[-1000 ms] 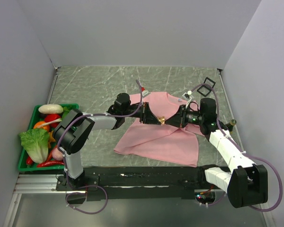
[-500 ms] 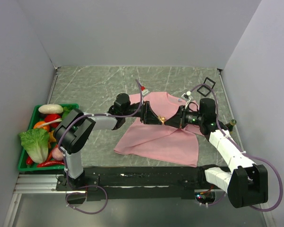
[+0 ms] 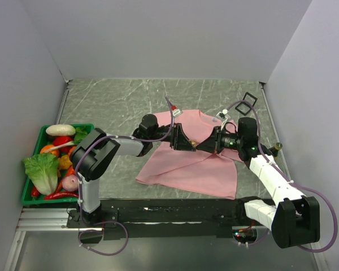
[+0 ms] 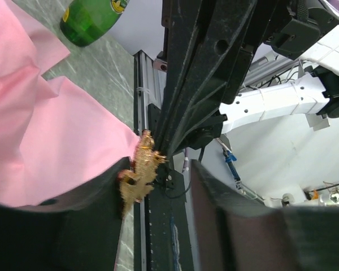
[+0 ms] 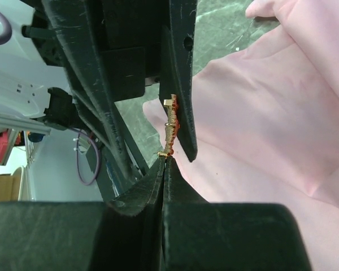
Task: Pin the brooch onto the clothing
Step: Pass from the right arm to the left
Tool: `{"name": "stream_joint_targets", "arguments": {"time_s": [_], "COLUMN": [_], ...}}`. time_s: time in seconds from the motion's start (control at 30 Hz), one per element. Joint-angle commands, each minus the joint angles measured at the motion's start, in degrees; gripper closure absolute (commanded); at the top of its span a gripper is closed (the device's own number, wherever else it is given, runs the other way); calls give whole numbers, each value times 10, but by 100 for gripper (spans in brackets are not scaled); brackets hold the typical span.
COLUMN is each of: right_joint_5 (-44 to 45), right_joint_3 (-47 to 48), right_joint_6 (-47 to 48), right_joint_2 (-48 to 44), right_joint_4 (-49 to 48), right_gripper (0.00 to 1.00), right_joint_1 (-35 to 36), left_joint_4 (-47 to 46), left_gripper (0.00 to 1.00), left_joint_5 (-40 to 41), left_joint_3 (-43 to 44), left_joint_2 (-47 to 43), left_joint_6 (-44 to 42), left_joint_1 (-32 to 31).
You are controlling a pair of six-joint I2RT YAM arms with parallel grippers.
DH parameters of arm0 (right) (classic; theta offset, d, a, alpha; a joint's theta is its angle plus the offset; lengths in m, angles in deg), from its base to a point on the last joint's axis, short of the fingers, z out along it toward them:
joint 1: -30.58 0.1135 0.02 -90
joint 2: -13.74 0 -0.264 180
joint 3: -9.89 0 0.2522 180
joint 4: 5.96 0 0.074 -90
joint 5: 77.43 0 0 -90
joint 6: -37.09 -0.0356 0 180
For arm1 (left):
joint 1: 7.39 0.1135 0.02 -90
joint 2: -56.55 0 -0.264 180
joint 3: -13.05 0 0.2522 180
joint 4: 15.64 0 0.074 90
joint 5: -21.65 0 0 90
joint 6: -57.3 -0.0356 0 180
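Top external view shows both arms meeting over the upper part of the shirt [image 3: 186,169], which lies spread on the bench [image 3: 118,101]. The left tool [image 3: 181,139] and the right tool [image 3: 211,142] point at each other with tips almost touching. The brooch [image 3: 195,142] sits between them, well above the fabric.

In the right wrist view the right tool has its fingers pressed together on the lower end of the brooch, so it holds the piece edge-on. The left tool stands apart, and one of its fingers [image 5: 181,84] lies against the flat side of the brooch. I judge this is to steady it, or to work the clasp, while the other arm carries it.

In the left wrist view the shirt is beside and behind the brooch. The pin does not touch the fabric. The pinning looks not yet done.
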Motion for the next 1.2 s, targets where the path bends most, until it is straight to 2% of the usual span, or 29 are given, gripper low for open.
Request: {"name": "stream_joint_targets", "arguments": {"time_s": [0.0,0.17,0.23,0.27,0.33,0.37,0.5,0.53,0.6,0.67,0.7,0.73,0.9,1.1,1.17], "right_joint_5": [-7,-9,-6,-5,-2,-1,9,15,24,47,55,65,117,115,141], "right_joint_3": [24,22,22,22,23,24,28,28,32,39,41,44,31,7,8], "right_joint_6": [17,18,20,22,25,26,17,11,3,0,1,1,-11,-27,-26], "right_joint_2": [-10,-11,-12,-13,-14,-14,-16,-16,-16,-19,-21,-26,-56,-96,-93], "right_joint_4": [1,1,5,7,12,15,14,11,11,19,23,28,34,11,25], "right_gripper": [100,100,100,100,100,100,99,83,61,52,34,30,27,23,22], "right_joint_1": [5,6,5,5,5,5,5,3,1,-4,-7,-11,-47,-69,-70], "left_joint_4": [-79,-93,-100,-100,-97,-95,-67,-60,-38,-34,-37,-37,-26,-13,-20], "left_gripper": [55,66,67,73,77,84,95,98,99,99,99,99,99,99,99], "left_joint_5": [-3,2,4,4,7,9,27,33,52,64,69,73,96,101,98], "left_joint_3": [16,15,13,12,12,9,6,6,6,12,13,13,33,58,63], "left_joint_2": [10,16,17,16,15,15,11,10,11,16,18,22,43,73,84], "left_joint_6": [31,40,45,44,41,39,10,4,-17,-24,-26,-27,-40,-42,-37], "left_joint_1": [-2,-2,-2,-2,-2,-2,-2,-2,-2,-2,-2,-2,-2,-3,-3]}}
